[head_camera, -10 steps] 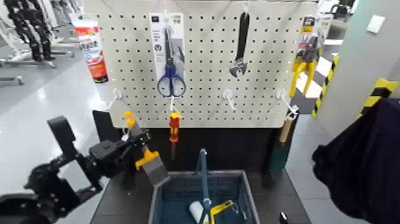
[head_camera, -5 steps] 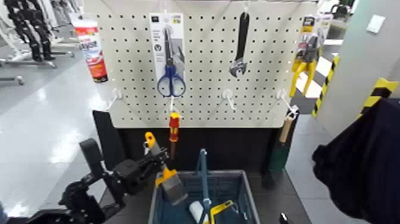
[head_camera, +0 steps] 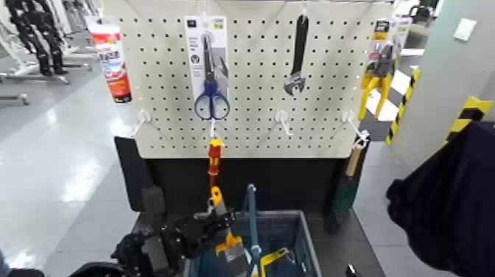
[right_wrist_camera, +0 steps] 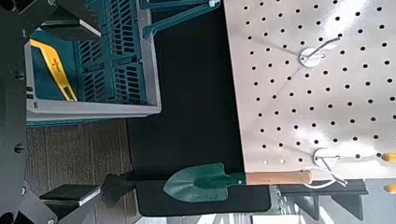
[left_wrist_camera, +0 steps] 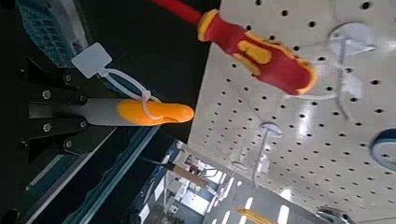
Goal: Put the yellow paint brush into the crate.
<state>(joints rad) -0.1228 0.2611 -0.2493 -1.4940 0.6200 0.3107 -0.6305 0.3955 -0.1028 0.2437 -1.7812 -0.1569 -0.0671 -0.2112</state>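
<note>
Tool (head_camera: 224,221) of mine, left side, clenches the yellow-handled flat paint brush (head_camera: 234,253) over the blue-grey plastic crate (head_camera: 300,243).

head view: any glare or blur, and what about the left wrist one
Head view: bright glare on the pale floor at left; the scissors on the pegboard look clear. Left wrist view: the screwdriver is seen close up, and a bright streak lies on the pegboard behind it.
</note>
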